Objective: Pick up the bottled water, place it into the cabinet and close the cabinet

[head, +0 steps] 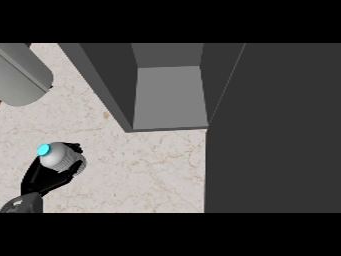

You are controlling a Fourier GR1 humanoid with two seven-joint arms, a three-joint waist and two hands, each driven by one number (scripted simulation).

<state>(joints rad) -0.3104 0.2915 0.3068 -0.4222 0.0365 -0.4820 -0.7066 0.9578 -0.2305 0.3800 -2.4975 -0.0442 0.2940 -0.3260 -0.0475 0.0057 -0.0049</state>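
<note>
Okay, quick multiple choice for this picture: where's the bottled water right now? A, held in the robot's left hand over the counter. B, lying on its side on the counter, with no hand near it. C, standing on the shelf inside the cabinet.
A: the left hand curls round the bottled water above the marble counter, while the open cabinet shows only a bare shelf.
</note>
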